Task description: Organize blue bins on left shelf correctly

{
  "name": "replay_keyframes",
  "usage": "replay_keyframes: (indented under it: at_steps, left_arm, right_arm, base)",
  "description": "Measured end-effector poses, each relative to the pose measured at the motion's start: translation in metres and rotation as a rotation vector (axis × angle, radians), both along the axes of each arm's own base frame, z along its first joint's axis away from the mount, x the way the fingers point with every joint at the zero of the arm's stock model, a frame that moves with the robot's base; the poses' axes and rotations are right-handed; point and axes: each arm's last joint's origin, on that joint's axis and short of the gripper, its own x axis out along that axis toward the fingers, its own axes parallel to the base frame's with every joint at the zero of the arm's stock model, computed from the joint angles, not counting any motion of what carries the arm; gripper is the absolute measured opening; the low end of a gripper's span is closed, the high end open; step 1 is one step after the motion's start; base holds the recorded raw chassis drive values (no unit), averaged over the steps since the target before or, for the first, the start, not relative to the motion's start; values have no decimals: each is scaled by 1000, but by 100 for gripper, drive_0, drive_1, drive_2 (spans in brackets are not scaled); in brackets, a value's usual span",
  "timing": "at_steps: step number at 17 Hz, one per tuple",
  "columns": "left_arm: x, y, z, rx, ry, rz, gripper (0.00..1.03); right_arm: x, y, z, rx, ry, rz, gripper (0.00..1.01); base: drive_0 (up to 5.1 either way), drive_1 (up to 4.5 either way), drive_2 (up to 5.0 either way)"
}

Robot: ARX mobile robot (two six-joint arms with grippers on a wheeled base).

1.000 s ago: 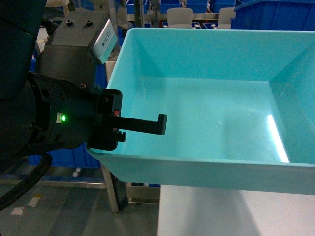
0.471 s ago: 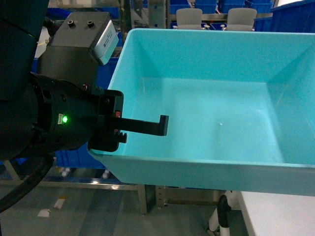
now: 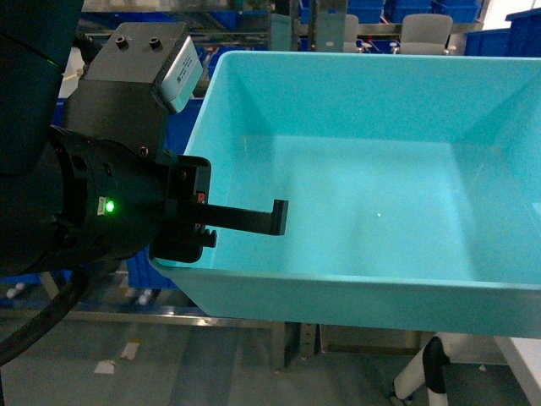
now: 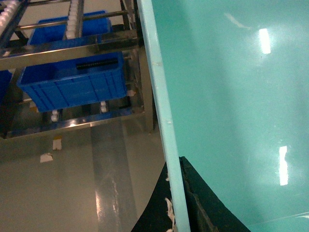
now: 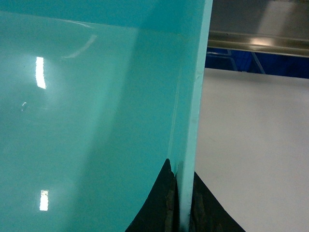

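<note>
A light turquoise blue bin (image 3: pixel 372 211) hangs in the air and fills most of the head view, its inside bare. My left gripper (image 3: pixel 272 222) is shut on the bin's left wall, with one black finger reaching inside and the other hidden under the rim. In the left wrist view that gripper (image 4: pixel 176 195) pinches the pale rim (image 4: pixel 159 106). My right gripper (image 5: pixel 184 195) is shut on the opposite wall (image 5: pixel 193 96); it is out of the head view. The left shelf (image 4: pixel 14 62), a steel rack, stands beyond the bin's left side.
Dark blue crates (image 4: pixel 72 84) sit on the rack's lower tiers above a grey floor (image 4: pixel 72 183). A white table top (image 5: pixel 251 145) lies beside the bin's right wall, with a steel rail (image 5: pixel 256 43) behind it. More racks with blue crates and chair backs (image 3: pixel 418 30) stand beyond the bin.
The background behind and under the bin has slid to the right in the head view, and the white table has almost left the frame. The bin and the left gripper keep their places.
</note>
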Motion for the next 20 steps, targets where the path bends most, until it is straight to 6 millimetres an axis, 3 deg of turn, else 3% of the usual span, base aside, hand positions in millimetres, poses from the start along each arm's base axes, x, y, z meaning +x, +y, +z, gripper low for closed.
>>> replay_keyframes:
  at_steps: [20]
  left_arm:
    - [0,0,0,-2,-4,1,2]
  right_arm:
    - [0,0,0,0,-2,1,2]
  base:
    - [-498,248,248]
